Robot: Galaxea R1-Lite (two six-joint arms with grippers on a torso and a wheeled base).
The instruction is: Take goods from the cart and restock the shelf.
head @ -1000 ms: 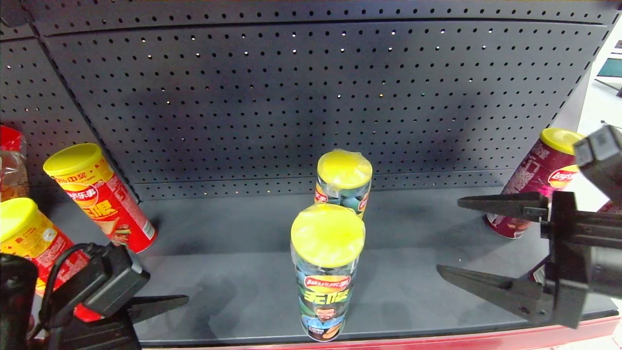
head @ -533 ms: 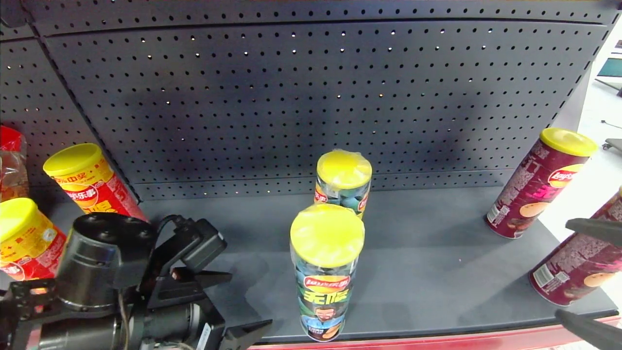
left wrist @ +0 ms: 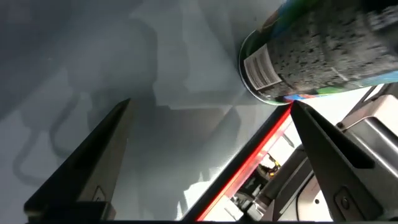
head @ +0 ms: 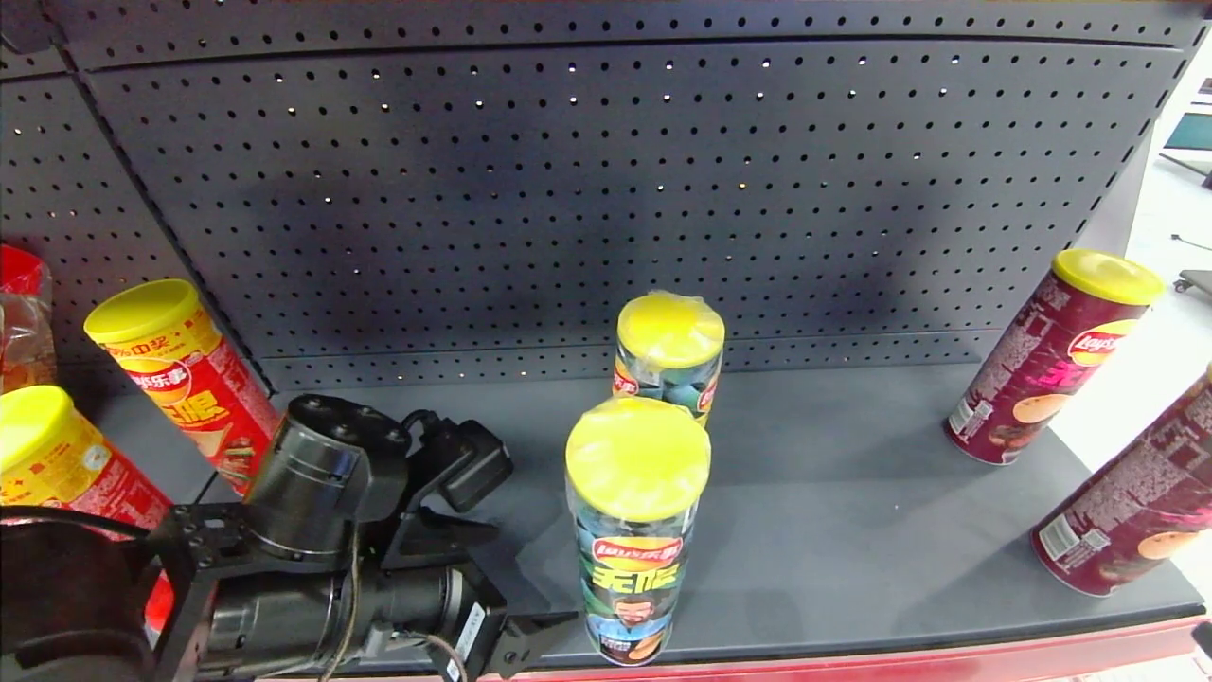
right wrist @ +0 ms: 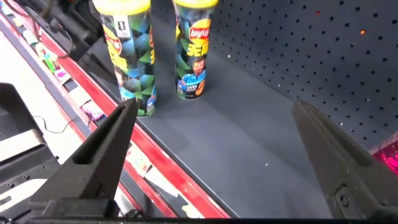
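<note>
Holds left gripper (head: 525, 578) spread open over the shelf (head: 852, 530) edge, front green chip can (head: 637, 530) just beyond its tips. Holds right gripper (right wrist: 214, 106) open too, well back from that can.

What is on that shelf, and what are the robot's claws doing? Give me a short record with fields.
Shelf: dark grey, pegboard back
Middle: front green can, back green can behind it
Left: front red can, back red can
Right: front maroon can, back maroon can
Left gripper: open, empty, beside front green can
Right gripper: open, empty, facing the shelf
</note>
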